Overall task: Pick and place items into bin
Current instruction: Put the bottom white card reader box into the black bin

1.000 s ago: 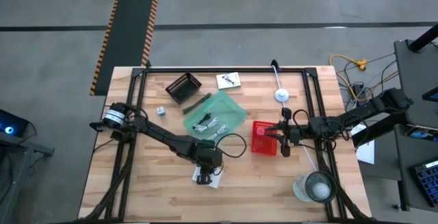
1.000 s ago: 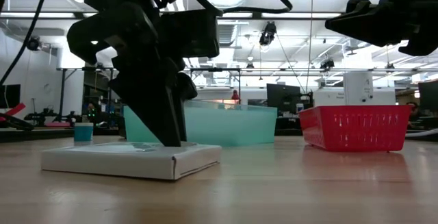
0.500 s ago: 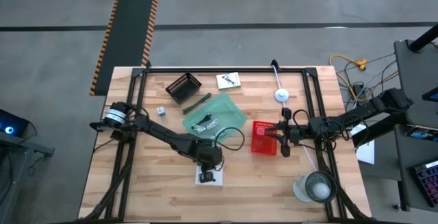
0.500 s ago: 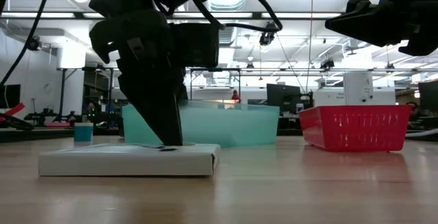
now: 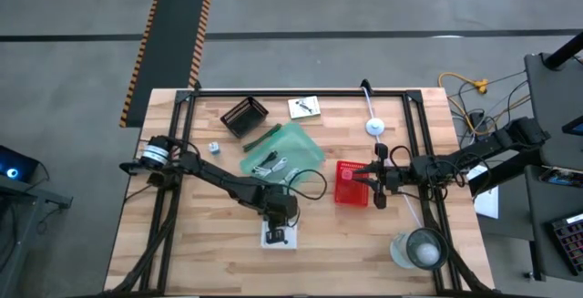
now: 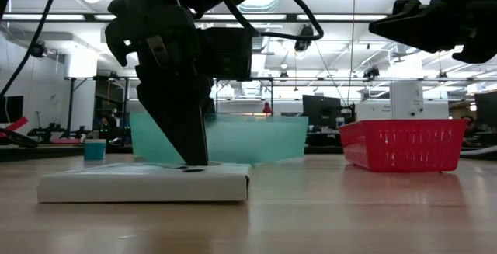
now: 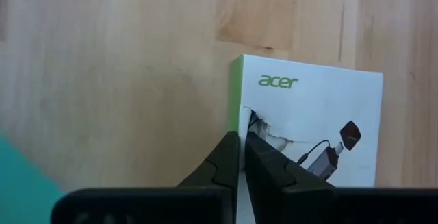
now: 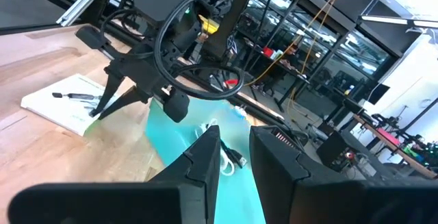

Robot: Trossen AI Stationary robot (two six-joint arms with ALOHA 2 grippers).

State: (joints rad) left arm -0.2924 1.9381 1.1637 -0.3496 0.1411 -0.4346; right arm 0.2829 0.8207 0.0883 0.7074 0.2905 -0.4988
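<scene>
Teal bin (image 5: 282,154) has slid a little toward my left side within the last second. White Acer box (image 7: 311,129) now lies straight on the wood instead of askew, unbinned. My left gripper (image 7: 241,157) rests closed at its edge, gripping nothing; the right gripper (image 8: 235,157) hangs slightly parted above the red basket (image 5: 351,183).

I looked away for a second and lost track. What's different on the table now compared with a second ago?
The white Acer box, turned askew a second ago, now lies straight, with the left gripper shut, fingertips resting on it. The green tray slid slightly toward the left arm's side. The red basket and the right gripper over it stayed put.
</scene>
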